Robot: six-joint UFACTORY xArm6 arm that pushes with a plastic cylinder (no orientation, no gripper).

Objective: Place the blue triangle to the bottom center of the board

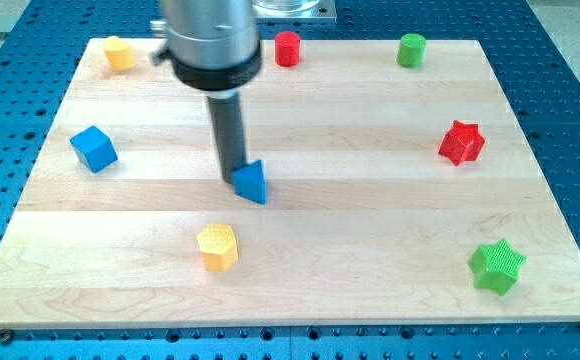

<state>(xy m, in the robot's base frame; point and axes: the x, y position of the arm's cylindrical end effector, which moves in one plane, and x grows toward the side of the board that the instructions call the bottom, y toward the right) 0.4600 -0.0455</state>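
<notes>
Centrally, my tip point(232, 180), a bare rod with nothing to spread or pinch, touches the blue triangle point(252, 182) on its left, slightly upper side. That block sits mid-board point(370, 230); its goal lies toward the view's bottom, right of the yellow hexagon point(217, 246).

Eight blocks: two blue point(251, 181) point(94, 148), two yellow point(217, 246) point(119, 52), two red point(287, 48) point(461, 142), two green point(411, 49) point(497, 266)

Blue triangle point(252, 182) lies near board centre, seemingly upright.
</notes>
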